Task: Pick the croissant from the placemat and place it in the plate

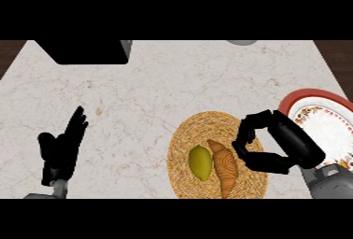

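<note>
Fingers point(250, 128) of the right hand point(293, 140) curled into an arc over the right part of the placemat point(186, 135), thumb bent toward them from the near side, nothing held in the gap between. Hovering just right of the croissant point(225, 165); whether touching it, cannot tell. Grey right forearm point(331, 182) entering at the near right corner of the tabletop point(172, 79).

Croissant lying lengthwise on the round woven placemat, pointed ends toward the far and near edges, near end close to the mat's near rim. Just beside it on the left, a yellow-green fruit point(200, 162), also on the mat, close to the croissant or perhaps touching it.

Placemat set toward the near edge, right of centre. Plate point(324, 100) with red rim and floral border at the right edge of the tabletop, partly cut off by the view and partly hidden by the right hand; plate rim close to the mat's right side.

Left hand point(60, 149) near the left near corner, fingers straight and pointing toward the far edge, resting, holding nothing, well apart from the mat.

Black box-like object point(86, 51) at the far left edge. Small grey round object point(241, 42) at the far edge, mostly out of sight.
</note>
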